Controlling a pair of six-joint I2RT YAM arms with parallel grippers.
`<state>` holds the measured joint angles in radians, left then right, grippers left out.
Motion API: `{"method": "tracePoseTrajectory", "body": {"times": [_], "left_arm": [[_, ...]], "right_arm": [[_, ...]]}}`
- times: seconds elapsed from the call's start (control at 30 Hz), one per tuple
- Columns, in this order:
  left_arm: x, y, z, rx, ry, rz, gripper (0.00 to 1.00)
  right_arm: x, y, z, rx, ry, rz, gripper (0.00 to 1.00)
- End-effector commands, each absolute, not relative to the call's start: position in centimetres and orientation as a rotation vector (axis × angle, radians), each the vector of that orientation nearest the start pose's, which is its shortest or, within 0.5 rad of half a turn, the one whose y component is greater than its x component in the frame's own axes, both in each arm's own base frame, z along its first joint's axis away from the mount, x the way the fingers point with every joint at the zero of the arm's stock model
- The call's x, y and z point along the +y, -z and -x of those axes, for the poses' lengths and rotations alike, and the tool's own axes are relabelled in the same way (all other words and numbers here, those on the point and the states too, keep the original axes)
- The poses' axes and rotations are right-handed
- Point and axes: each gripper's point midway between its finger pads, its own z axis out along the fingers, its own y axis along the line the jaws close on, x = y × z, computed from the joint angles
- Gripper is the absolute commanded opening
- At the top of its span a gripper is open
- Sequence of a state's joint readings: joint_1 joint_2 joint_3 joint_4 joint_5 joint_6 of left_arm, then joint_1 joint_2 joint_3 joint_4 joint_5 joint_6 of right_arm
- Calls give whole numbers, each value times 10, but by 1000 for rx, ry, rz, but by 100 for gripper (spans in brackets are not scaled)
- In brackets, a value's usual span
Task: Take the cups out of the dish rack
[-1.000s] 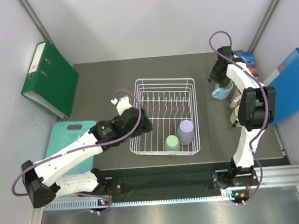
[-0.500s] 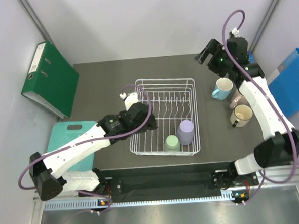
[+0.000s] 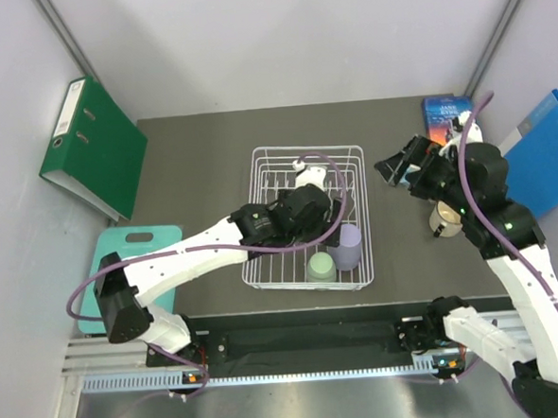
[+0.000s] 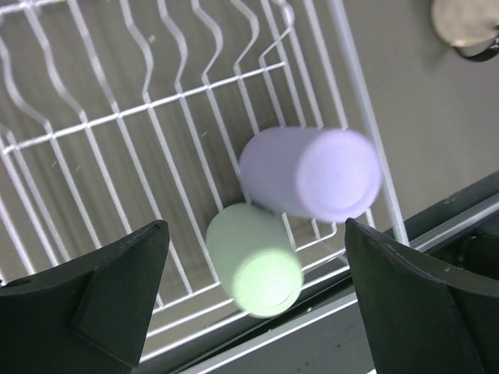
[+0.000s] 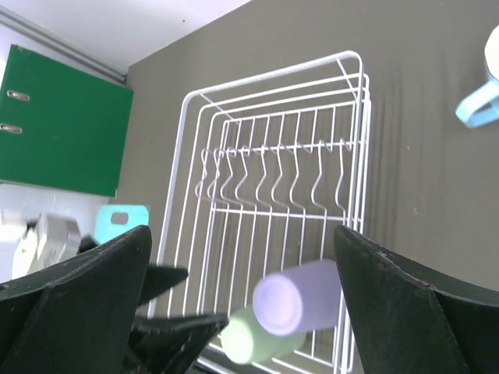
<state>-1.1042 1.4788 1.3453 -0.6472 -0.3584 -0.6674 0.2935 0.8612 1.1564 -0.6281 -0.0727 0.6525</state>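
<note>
The left gripper point(image 4: 253, 234) hung over the dish rack point(image 3: 306, 150), jaws wide and empty. The green cup point(image 3: 320, 266) and lavender cup point(image 3: 347, 246) sat touching in its near right corner. The right gripper point(image 5: 242, 234), also wide, hovered near a cream cup point(image 3: 445, 220).

Cups seen: 4. In rack, toward table's near edge: 2, lavender point(image 3: 347, 244) + sage green point(image 3: 320, 266). By table's right edge: 2, cream point(image 3: 443, 221) + lt blue point(image 5: 477, 104) (handle only).
Dish rack point(image 3: 306, 149): 1.
Binders: 2, green binder point(image 3: 93, 145), blue binder point(image 3: 550, 154).
Teal board point(image 3: 125, 249): 1.
</note>
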Motion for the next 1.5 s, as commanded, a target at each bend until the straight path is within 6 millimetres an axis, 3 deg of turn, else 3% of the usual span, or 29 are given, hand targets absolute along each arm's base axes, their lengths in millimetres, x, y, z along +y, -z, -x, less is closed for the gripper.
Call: {"method": "tracePoseTrajectory", "body": {"times": [0.0, 0.13, 0.17, 0.27, 0.63, 0.73, 0.83, 0.87, 0.93, 1.03, 1.1, 1.2, 1.27, 1.47], "left_arm": [[-381, -232, -222, 2214, 606, -449, 99], [-407, -231, -222, 2220, 627, -513, 99], [-411, -218, -222, 2247, 595, -535, 99], [-420, -205, -222, 2277, 570, -553, 99], [-423, -162, -218, 2365, 507, -558, 98], [-421, -149, -218, 2391, 471, -565, 91], [-419, -136, -216, 2424, 445, -573, 77], [-419, -133, -215, 2432, 439, -575, 68], [-417, -130, -215, 2439, 432, -570, 61], [-414, -135, -217, 2428, 423, -555, 36], [-411, -147, -221, 2401, 413, -533, 17], [-404, -175, -228, 2359, 393, -503, 0], [-399, -201, -233, 2312, 392, -472, 0], [-375, -319, -243, 2084, 488, -353, 0]], "right_arm": [[117, -329, -245, 1945, -696, -256, 100], [114, -328, -235, 1950, -692, -239, 100], [114, -328, -233, 1949, -694, -235, 100], [113, -327, -229, 1958, -690, -228, 100], [113, -313, -223, 1982, -685, -214, 100], [113, -309, -222, 1987, -691, -212, 100], [114, -306, -221, 1992, -694, -210, 100], [114, -305, -221, 1994, -694, -211, 100], [114, -305, -221, 1992, -690, -210, 100], [113, -309, -221, 1982, -690, -205, 100], [113, -311, -220, 1976, -690, -201, 100], [112, -321, -221, 1954, -685, -190, 100], [111, -331, -221, 1931, -686, -185, 100], [110, -352, -223, 1875, -680, -169, 100]]}}
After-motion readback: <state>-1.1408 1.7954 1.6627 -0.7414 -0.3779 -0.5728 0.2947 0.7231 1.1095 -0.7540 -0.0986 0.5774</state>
